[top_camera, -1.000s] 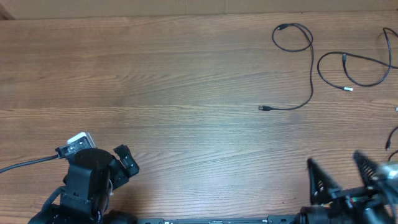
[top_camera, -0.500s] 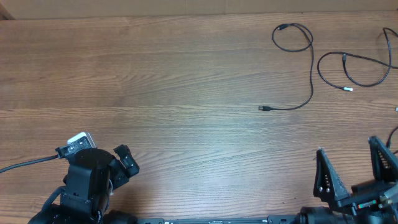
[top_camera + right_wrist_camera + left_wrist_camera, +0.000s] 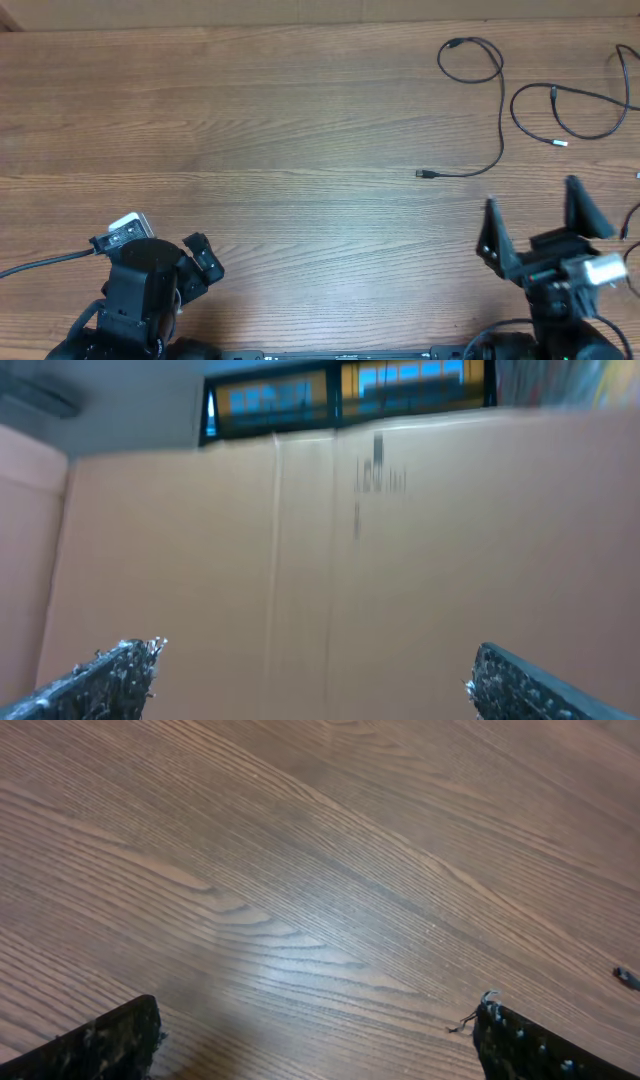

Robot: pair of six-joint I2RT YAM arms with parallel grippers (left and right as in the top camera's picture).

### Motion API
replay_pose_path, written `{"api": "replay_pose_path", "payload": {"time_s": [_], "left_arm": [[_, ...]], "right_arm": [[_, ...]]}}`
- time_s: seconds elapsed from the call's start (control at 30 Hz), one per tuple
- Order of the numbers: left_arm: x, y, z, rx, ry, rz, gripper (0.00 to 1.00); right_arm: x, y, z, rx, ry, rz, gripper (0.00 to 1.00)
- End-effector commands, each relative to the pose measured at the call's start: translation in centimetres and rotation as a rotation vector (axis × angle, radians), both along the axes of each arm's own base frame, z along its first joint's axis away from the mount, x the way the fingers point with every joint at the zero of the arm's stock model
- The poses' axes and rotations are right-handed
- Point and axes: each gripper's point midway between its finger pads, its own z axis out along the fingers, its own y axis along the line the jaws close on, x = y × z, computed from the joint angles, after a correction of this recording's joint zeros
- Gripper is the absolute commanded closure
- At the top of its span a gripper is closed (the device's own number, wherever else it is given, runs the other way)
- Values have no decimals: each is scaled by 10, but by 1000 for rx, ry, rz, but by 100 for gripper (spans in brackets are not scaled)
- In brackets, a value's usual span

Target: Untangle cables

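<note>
Cables (image 3: 501, 110) lie at the far right of the tabletop (image 3: 250, 120), well apart from both arms. The first cable (image 3: 497, 155), thin and black, curls into a loop near the far edge and runs down to a plug pointing left. Just beside it on the right, the second cable (image 3: 514, 108) forms a wider loop with a pale tip, and the two do not appear to touch. More strands are cut off at the right edge. The right claw (image 3: 535, 222) is spread wide open and empty at the near right, its camera facing a blurred cardboard wall (image 3: 320, 560). The left claw (image 3: 318, 1020) is parted wide over bare wood at the near left, holding nothing.
</note>
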Motion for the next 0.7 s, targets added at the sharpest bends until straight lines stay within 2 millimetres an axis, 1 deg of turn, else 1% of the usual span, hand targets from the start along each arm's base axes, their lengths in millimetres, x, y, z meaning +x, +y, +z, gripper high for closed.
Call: {"api": "replay_pose_path", "payload": {"time_s": [0.0,0.07,0.1,0.17,0.43,0.67], "left_arm": [[0,0,-1,-8,1,9,1],[0,0,-1,-8,1,9,0],[0,0,-1,-8,1,9,1],[0,0,-1,-8,1,9,1],[0,0,-1,-8,1,9,0],[0,0,-1,-8,1,9,0]], "right_arm": [[3,-1,-28,5,19,-3,0],[6,-3,-42,5,28,-13,0],[13,-7,-56,5,51,-29,0],[19,-8,-69,7,85,-34,0],[43,-9,-137,16,296,-34,0],[49,-15,-170,27,437,-53,0]]}}
